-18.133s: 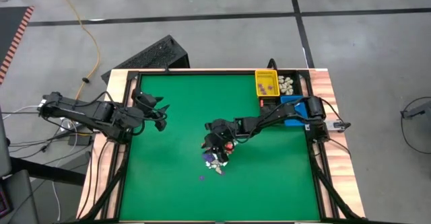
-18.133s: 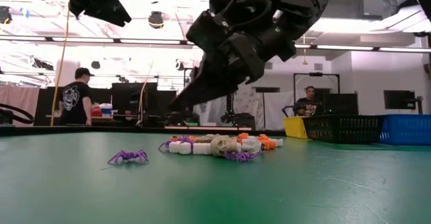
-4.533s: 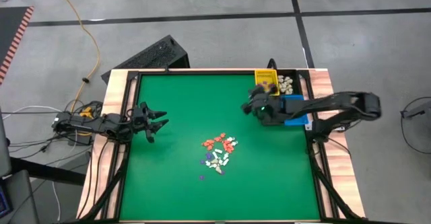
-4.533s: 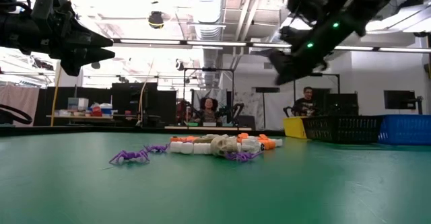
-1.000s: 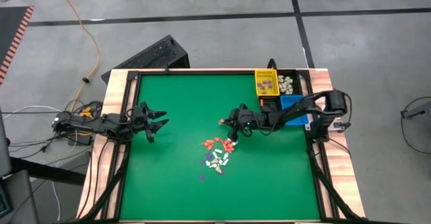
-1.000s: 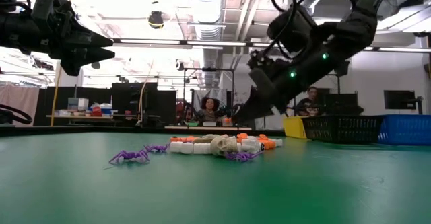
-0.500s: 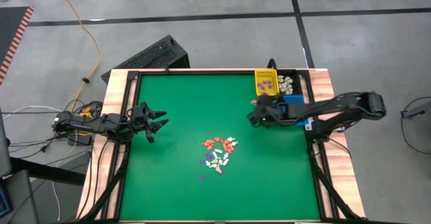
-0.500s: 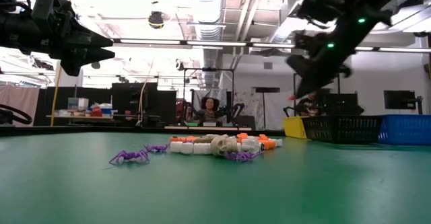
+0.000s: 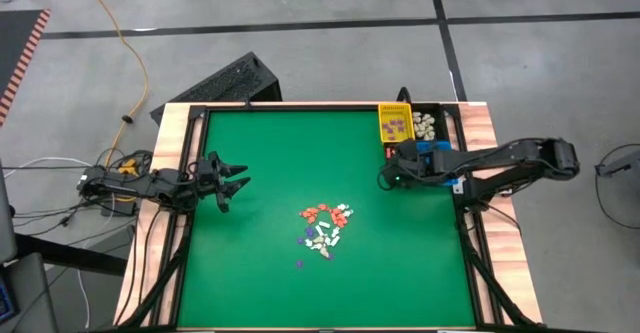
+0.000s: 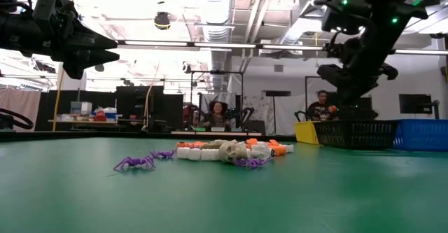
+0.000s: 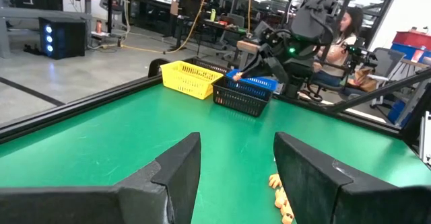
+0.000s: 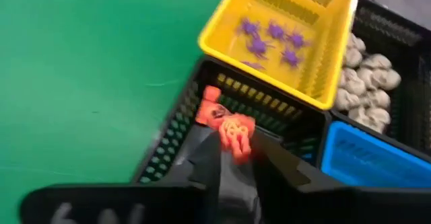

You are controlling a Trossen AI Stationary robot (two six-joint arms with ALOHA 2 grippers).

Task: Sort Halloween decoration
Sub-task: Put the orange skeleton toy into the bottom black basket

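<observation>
From above we find the trinket pile [image 9: 322, 225] mid-table, the left gripper [image 9: 235, 176] spread wide and empty at the left edge and the right gripper [image 9: 388, 169] by the bins, while its wrist view reveals an orange trinket [image 12: 234, 135] between parted fingers over the black bin [image 12: 176, 126].

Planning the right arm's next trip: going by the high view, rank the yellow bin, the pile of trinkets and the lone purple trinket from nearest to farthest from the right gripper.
From the right gripper, at the bins' near edge:
1. Yellow bin, at the far right corner.
2. Pile of trinkets, mid-table.
3. Lone purple trinket, beyond the pile, toward the near edge.
</observation>
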